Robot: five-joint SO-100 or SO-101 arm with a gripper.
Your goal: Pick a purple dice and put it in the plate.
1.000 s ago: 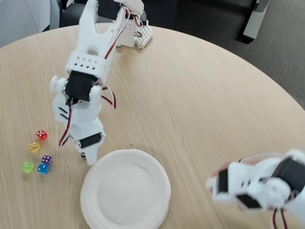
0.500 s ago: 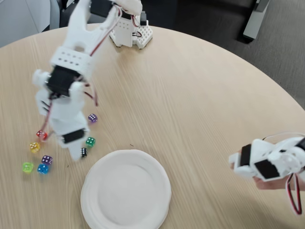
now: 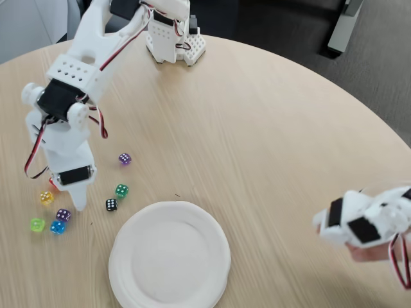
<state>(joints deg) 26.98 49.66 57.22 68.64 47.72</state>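
**Left of frame: gripper above the dice**

Down at centre-left the gripper points at the table, tip just beside the purple dice; whether its jaws are parted, I cannot tell. Nothing visibly held. Another purple die sits further right. Plate waits at bottom centre.

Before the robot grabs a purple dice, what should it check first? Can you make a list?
1. Plate bare and ready: ok.
2. Purple dice in sight: ok, one beside the gripper, a second purple die farther up the table.
3. Gripper open enough to grab: cannot tell.
4. Room around the near purple dice: not ok, the blue die sits right beside it.
5. Gripper holding nothing: ok.
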